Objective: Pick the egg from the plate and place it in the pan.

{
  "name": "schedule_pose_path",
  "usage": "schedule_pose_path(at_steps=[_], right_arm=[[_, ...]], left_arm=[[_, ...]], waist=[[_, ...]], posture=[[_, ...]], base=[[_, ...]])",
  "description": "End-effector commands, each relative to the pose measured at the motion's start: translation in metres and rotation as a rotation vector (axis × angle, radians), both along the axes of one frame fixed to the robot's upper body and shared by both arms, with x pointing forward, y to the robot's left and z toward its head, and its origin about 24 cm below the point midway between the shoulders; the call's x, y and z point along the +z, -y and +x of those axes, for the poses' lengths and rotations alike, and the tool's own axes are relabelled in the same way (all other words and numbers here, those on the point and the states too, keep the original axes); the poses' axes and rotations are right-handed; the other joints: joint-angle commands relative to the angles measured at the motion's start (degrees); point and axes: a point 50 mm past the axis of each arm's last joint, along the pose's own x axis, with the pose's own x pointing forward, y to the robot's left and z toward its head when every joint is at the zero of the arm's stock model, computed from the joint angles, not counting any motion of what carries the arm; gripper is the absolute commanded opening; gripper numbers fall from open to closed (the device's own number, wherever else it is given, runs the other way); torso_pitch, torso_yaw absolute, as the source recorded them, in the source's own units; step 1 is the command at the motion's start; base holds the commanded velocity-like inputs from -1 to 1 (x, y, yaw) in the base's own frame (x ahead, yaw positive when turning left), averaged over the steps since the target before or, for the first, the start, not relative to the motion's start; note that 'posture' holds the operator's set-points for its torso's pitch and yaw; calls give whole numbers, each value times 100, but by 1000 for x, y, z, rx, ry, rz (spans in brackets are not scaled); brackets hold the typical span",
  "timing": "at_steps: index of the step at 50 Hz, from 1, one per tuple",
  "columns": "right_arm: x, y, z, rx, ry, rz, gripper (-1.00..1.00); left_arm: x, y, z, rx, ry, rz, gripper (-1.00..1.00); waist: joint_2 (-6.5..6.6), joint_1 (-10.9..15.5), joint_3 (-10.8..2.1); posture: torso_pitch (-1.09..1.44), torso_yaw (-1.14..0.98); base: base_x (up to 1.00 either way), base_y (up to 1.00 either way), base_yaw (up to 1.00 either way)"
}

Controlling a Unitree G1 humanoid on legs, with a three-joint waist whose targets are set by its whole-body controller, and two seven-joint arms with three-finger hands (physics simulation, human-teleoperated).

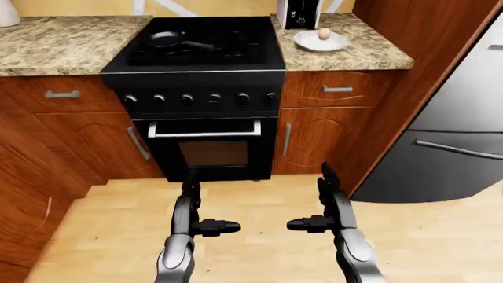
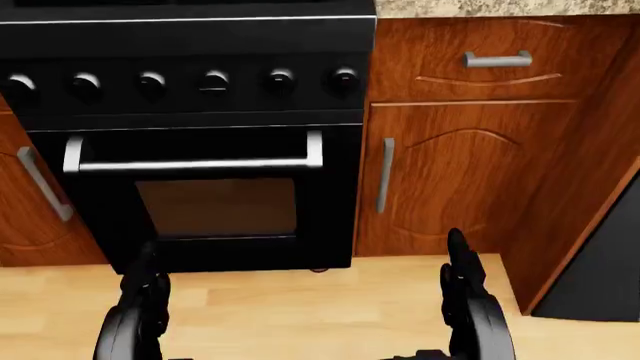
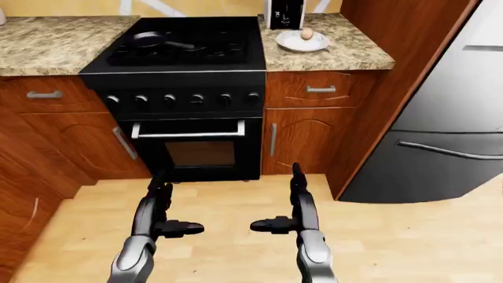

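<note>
Egg (image 1: 324, 33) sits on the white plate (image 1: 320, 42), on the granite counter just right of the black stove (image 1: 196, 53); pan (image 1: 167, 39) on the stove's upper-left burner. Both hands low over the floor below the oven door, well apart from the stove top: left hand (image 1: 196, 221) and right hand (image 1: 322, 219) with fingers spread, holding nothing. Head view cuts off the stove top, hiding egg and pan.

one egg (image 1: 324, 33), one plate (image 1: 320, 42), one pan (image 1: 168, 39)

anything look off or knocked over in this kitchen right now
Nothing stands out. The egg sits on its plate on the counter right of the stove, and the pan rests flat on a burner. Oven door and cabinets are shut; both hands hang empty over the floor.
</note>
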Motion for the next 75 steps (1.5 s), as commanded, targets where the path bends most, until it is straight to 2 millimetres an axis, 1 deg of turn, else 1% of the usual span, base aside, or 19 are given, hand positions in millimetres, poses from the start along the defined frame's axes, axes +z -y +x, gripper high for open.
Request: schedule_pose_path(at_steps=[1,3,4,5,7,8,16,20,23,34,40,60,61,62,64,67,70,71,75], right_arm=[[39,-3,5,11,168,-15,100],[38,-3,4,12,169,-20,100],[38,-3,4,11,169,-20,100],[39,-3,4,11,169,-21,100],[38,-3,4,11,169,-21,100],[37,-3,4,9,169,-22,100],[41,-2,4,5,174,-26,100],[69,-5,2,-13,210,-29,100],[92,-6,-3,-23,229,-40,100],[152,-7,-1,-5,249,-93,100],[175,-8,-1,11,264,-111,100],[232,-8,6,18,336,-137,100],[233,-7,6,21,340,-137,100],[236,-6,6,23,346,-141,100],[241,-3,6,20,353,-145,100],[250,-2,6,22,367,-145,100],[253,-2,5,22,365,-152,100],[254,-1,5,21,366,-153,100],[259,0,5,19,371,-155,100]], left_arm=[[32,1,10,-7,168,3,100],[31,1,11,-6,168,4,100],[30,0,11,-5,169,3,100],[30,0,11,-6,169,4,100],[30,0,11,-5,169,5,100],[30,0,10,-6,170,7,100],[35,0,9,0,171,3,100],[48,-3,9,25,171,-6,100],[73,-2,8,14,195,1,100],[147,3,17,-3,248,12,100],[186,2,16,-17,287,7,100],[237,-1,27,-19,350,11,100],[239,-1,27,-19,354,13,100],[241,0,27,-21,355,16,100],[243,-1,29,-19,357,18,100],[248,0,30,-18,361,18,100],[250,1,30,-21,361,22,100],[252,1,29,-19,364,22,100],[254,0,29,-16,366,25,100]], waist=[[-45,-12,-5],[-12,41,-352],[-15,42,-294],[-39,35,-89],[-44,35,-399],[-44,38,-429],[-25,45,-466],[-21,56,-510],[-15,46,-524],[-19,54,-536],[-5,49,-453],[14,63,-361],[17,62,-363],[41,51,-479],[46,44,-344],[-3,39,-310],[-115,38,-176],[-151,38,-167],[-79,38,-227]], posture=[[0,0],[0,0],[0,0],[0,0],[0,0],[0,0],[0,0],[0,0],[0,0],[0,0],[0,0],[0,0],[0,0],[0,0],[0,0],[0,0],[0,0],[0,0],[0,0]], base=[[0,0,0],[0,0,0],[0,0,0],[0,0,0],[0,0,0],[0,0,0],[0,0,0],[0,0,0],[0,0,0],[0,0,0],[0,0,0],[0,0,0],[2,0,0],[6,0,0],[14,0,0],[17,0,0],[30,0,0],[30,0,0],[30,0,0]])
